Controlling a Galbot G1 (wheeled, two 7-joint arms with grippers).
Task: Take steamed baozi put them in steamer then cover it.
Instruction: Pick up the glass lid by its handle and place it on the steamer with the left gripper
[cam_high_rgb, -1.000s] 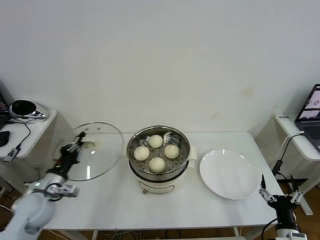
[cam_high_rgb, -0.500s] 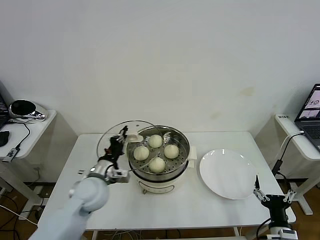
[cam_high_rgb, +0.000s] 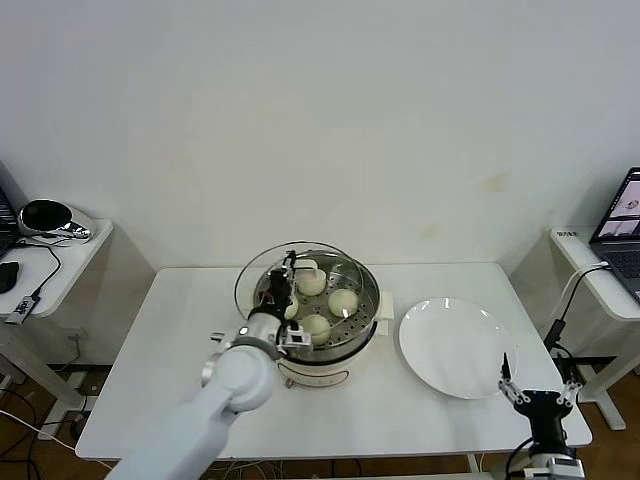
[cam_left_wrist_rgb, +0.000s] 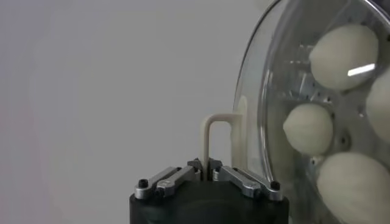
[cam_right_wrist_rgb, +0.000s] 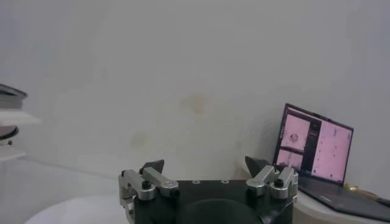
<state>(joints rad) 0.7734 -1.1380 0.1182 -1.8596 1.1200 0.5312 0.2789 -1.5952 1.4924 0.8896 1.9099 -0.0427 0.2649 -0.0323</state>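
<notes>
The left pincer (cam_high_rgb: 289, 268) is clamped on the cream handle (cam_left_wrist_rgb: 220, 137) of the glass cover (cam_high_rgb: 262, 278), which it holds tilted above the steamer (cam_high_rgb: 318, 308). Four baozi (cam_high_rgb: 343, 301) sit in the steamer tray just beyond and below it. The right pincer (cam_high_rgb: 537, 386), fingers apart, hangs off the tabletop's (cam_high_rgb: 180, 350) near corner, beside the white plate (cam_high_rgb: 455, 347).

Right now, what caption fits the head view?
Left claw carries the cover over the steamer holding four baozi.

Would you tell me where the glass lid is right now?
In the head view, the glass lid hangs tilted over the steamer's left rim, held by its handle in the left gripper.
</notes>
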